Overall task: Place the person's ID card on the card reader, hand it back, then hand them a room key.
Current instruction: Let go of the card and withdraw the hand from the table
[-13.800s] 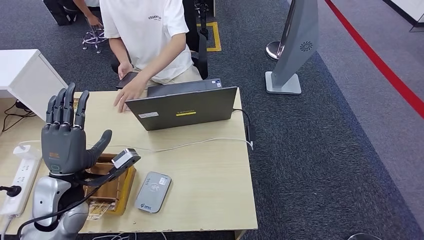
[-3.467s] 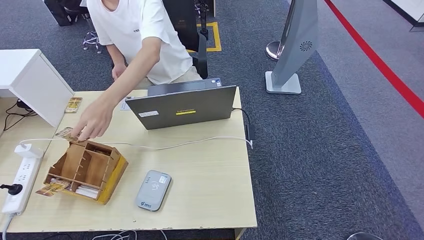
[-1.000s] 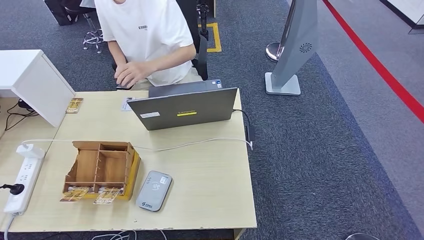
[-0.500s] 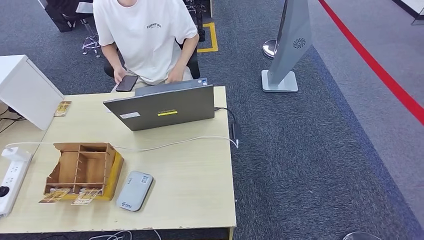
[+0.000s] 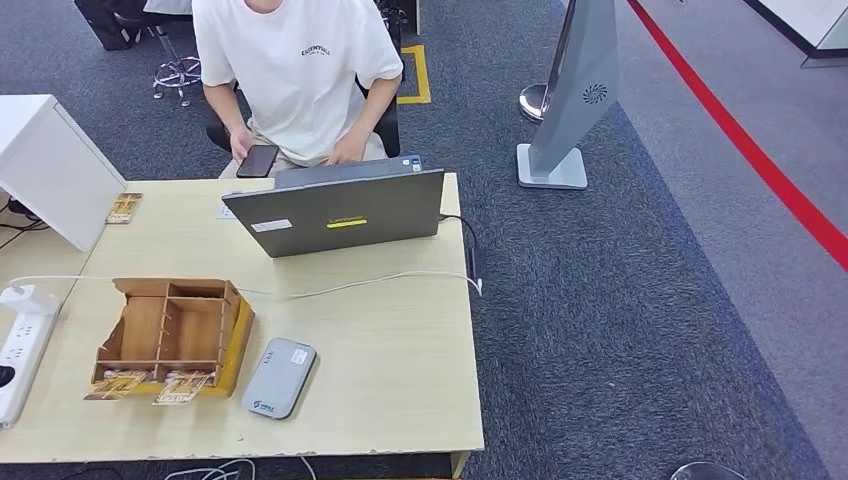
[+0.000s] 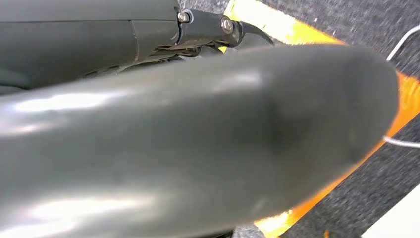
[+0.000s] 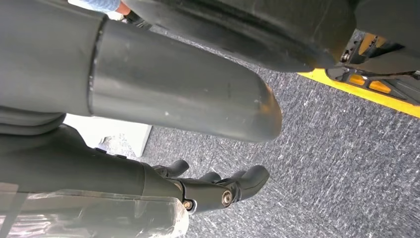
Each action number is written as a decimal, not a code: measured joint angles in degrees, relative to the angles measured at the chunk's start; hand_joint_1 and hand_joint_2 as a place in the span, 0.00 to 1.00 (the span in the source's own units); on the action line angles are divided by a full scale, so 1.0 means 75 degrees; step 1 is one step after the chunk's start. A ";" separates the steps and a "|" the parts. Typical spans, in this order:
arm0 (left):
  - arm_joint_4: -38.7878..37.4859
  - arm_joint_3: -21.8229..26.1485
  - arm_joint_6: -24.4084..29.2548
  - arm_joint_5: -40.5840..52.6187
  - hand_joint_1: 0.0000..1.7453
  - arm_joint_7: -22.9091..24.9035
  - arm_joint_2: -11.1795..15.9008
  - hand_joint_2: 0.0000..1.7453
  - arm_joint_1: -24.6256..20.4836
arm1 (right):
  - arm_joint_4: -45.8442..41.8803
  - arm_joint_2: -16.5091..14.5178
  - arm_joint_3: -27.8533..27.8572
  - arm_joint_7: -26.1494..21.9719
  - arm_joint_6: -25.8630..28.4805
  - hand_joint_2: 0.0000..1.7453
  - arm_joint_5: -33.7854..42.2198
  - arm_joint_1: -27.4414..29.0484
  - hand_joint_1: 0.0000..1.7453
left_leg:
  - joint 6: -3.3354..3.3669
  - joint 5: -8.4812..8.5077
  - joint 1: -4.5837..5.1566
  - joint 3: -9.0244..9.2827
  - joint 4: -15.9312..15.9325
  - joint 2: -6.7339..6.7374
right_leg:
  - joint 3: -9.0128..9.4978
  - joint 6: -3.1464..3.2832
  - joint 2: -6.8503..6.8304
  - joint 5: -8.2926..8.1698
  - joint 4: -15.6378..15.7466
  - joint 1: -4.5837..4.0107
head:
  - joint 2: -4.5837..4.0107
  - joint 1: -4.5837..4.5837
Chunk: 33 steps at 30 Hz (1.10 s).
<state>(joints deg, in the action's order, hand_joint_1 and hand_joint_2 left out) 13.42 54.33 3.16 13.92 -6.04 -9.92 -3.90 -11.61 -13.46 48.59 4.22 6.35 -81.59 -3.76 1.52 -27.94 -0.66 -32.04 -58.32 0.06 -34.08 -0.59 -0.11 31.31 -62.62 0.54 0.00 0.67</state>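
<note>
The grey card reader (image 5: pixel 278 378) lies flat near the table's front edge, right of a wooden card organizer (image 5: pixel 170 325). Two patterned cards (image 5: pixel 152 386) stick out of the organizer's front. Another patterned card (image 5: pixel 124 208) lies at the table's far left. A person in a white T-shirt (image 5: pixel 297 70) sits behind the laptop (image 5: pixel 335 210), holding a dark phone (image 5: pixel 257 160). My left hand (image 6: pixel 198 139) hangs low over carpet, its thick thumb close to the camera. My right hand (image 7: pixel 124 173) hangs over grey carpet, its fingers (image 7: pixel 233 186) apart from the thumb and holding nothing.
A white cable (image 5: pixel 370 283) runs across the table (image 5: pixel 400 380) in front of the laptop. A white power strip (image 5: pixel 20 340) lies at the left edge and a white box (image 5: pixel 50 170) stands at the far left. A grey stand (image 5: pixel 570 100) rises from the carpet beyond.
The whole view has shifted, so the camera moved. The person has drawn back from the organizer, which now faces me squarely, and sits holding a phone. My left hand has dropped from its raised pose.
</note>
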 joint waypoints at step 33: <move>0.0000 -0.0008 -0.0024 0.0079 0.00 -0.0028 -0.0049 0.00 0.0007 | -0.0006 -0.0012 0.0000 0.0044 0.0012 0.00 -0.0004 0.0006 0.00 | -0.0201 -0.0113 0.0100 0.0016 -0.0111 -0.0024 | 0.0231 0.0163 -0.0035 -0.0455 0.0612 0.0001 | 0.0000 -0.0061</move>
<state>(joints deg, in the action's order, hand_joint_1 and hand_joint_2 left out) 13.42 54.27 2.98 14.52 -6.25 -10.28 -3.84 -11.65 -13.55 48.59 4.55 6.45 -81.61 -3.71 0.01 -28.79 0.09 -31.92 -59.15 -0.11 -32.35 0.64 -0.37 27.90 -58.04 0.55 0.00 0.22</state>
